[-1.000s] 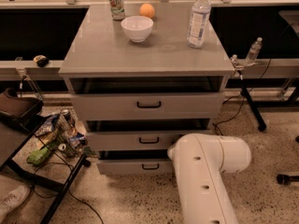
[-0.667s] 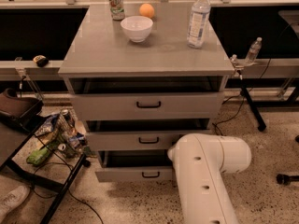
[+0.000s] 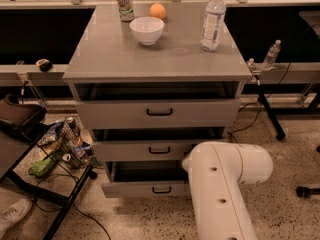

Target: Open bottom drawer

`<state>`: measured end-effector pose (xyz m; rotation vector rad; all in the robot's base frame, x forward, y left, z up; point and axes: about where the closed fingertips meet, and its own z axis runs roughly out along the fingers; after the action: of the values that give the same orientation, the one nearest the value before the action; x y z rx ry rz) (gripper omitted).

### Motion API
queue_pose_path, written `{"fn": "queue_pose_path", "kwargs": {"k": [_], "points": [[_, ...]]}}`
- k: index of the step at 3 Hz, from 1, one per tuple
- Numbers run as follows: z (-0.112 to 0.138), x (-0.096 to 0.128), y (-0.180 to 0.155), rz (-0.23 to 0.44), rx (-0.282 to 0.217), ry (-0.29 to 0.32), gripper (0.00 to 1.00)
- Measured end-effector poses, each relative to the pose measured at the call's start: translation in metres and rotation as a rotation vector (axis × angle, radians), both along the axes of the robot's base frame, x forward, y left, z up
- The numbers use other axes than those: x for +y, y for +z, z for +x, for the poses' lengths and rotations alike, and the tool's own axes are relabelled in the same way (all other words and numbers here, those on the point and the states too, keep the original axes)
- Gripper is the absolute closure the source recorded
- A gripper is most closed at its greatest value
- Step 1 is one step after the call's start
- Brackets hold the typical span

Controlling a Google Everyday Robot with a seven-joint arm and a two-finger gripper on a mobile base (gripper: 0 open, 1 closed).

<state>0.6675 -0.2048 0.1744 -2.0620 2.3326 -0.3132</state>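
You get dim, warm light w/ an orange-brown cast. It falls from overhead, so the white arm is your brightest area, w/ a soft sheen on the counter top near the bowl (image 3: 147, 29) and bottle (image 3: 213, 19). Drawer gaps sit in deep shadow, incl. inside the bottom drawer (image 3: 130, 189). The white arm (image 3: 225, 184) is evenly lit. The tool is hidden behind it. Recesses either side go nearly black.

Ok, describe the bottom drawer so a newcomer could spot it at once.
Find the grey cabinet in mid-frame, three drawers stacked down its front. The bottom drawer is the lowest, by the floor, beside the white arm; the end effector is out of view. It has the slimmest front of the three and stands partly pulled out.
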Motion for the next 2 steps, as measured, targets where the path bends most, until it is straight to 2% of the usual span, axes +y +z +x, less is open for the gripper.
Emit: {"fn": "queue_pose_path", "kwargs": {"k": [2], "points": [[0.0, 0.0, 0.0, 0.0, 0.0, 0.0, 0.26]]}}
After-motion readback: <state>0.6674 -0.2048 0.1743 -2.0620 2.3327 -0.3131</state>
